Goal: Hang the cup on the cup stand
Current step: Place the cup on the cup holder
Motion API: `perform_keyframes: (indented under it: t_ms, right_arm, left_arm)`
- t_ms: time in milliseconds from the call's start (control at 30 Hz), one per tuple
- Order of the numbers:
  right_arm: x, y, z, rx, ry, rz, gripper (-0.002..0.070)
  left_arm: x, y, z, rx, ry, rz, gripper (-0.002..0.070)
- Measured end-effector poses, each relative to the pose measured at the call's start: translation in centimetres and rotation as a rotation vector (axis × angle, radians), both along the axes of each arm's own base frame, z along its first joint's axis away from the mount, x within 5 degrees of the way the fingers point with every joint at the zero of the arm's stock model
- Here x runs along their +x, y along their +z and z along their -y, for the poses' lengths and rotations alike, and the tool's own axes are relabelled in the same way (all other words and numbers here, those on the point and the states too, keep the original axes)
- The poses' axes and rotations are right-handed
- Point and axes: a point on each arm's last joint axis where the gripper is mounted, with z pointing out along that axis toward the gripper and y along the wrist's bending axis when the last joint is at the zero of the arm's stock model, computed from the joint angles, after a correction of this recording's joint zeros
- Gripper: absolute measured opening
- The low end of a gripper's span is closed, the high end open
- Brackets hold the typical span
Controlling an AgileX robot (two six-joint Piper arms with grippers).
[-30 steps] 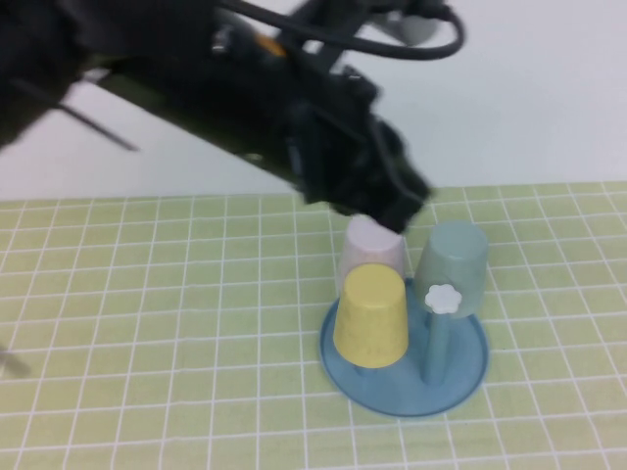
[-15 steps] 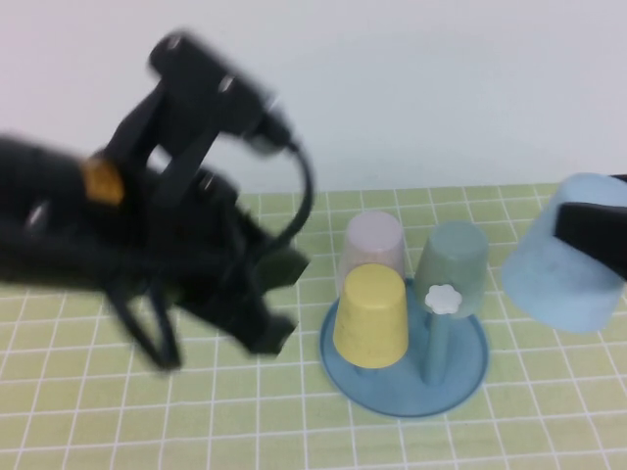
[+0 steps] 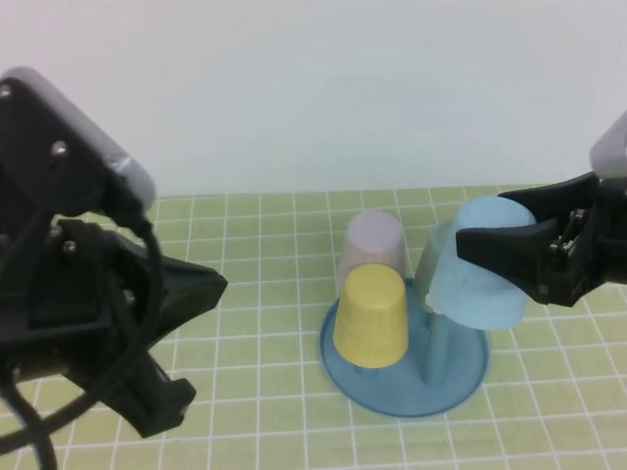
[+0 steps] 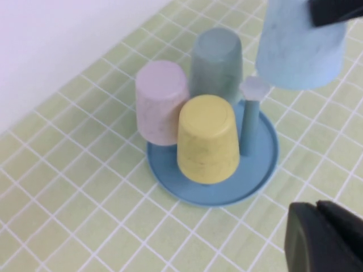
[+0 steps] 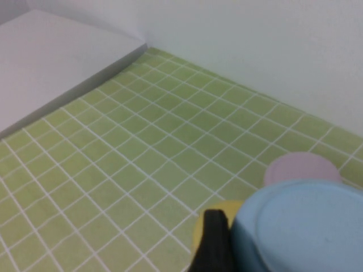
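Presently, labelled parts of the scene:

Cup: the cup, sky-blue and inverted, hangs tilted in the air over the right side of the cup stand, just above the free peg.

Right gripper: the right gripper reaches in from the right edge, its jaws spread wide around the cup's closed end and clamping it.

Left gripper: the left gripper sits at the near left, well apart from the stand, fully closed and holding nothing.

Stand contents: 3 pegs carry inverted cups, namely the yellow cup at the near left, the pink cup behind it, and the teal-green cup at the far right. The 4th peg, the white-knobbed peg, stands bare.

Risk 1: the cup's rim may catch the flower knob instead of passing over it, since the cup is tilted; judged likely to tip the peg or drag the light tray.

Risk 2: the cup's side may strike the teal-green cup just beside it, knocking that cup off its peg.

Risk 3: release before the peg is inside would let the cup roll off the tray.

Open room: the tiled table is bare to the left, near and right of the stand; free approach is from above, from the right and from the near side.
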Motion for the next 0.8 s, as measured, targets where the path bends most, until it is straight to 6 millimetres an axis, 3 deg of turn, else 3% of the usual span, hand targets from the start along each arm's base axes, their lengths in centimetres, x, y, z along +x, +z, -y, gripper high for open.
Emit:
perform_keyframes:
  t_ms: [300,533,800]
  right_arm:
    - [1.8,-2.5,-0.6,-0.027,-0.002,-0.004,0.0551]
    - [2.4,-4.9,-2.2,-0.094,0.049,-0.009,0.0551]
    - [3.2,-6.9,-2.3,-0.170,0.047,-0.017,0.0551]
  left_arm:
    - [-0.1,-0.1,-0.2,0.000,0.009,-0.001,-0.0001]
    - [-0.1,-0.1,-0.2,-0.001,0.011,-0.004,-0.0001]
    - [-0.2,-0.2,-0.2,0.005,0.008,-0.012,-0.0001]
